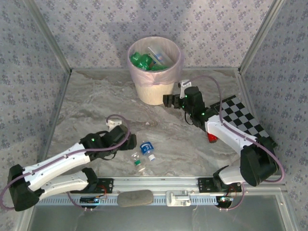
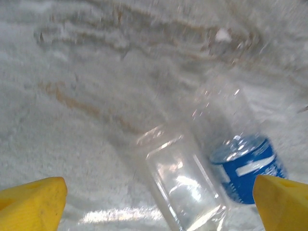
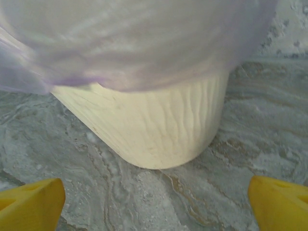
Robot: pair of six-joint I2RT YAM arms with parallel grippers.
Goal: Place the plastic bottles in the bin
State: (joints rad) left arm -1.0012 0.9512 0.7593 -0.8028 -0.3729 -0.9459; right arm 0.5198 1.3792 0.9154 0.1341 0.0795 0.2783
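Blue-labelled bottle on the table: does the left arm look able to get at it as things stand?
Probably yes. The left tool hangs open over the blue-labelled bottle, nothing between them; a clear bottle alongside might get caught too.

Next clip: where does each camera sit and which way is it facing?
Top external: above and behind the bases, looking down on the table, the bin, the left arm and the right arm.
Left wrist: on the left arm, aimed down at a blue-labelled bottle beside a clear bottle; left gripper open, fingertips at the bottom corners.
Right wrist: on the right arm, low, facing the bin's side; right gripper open.
Shared: top and right wrist, the bin; top and left wrist, the blue-labelled bottle.
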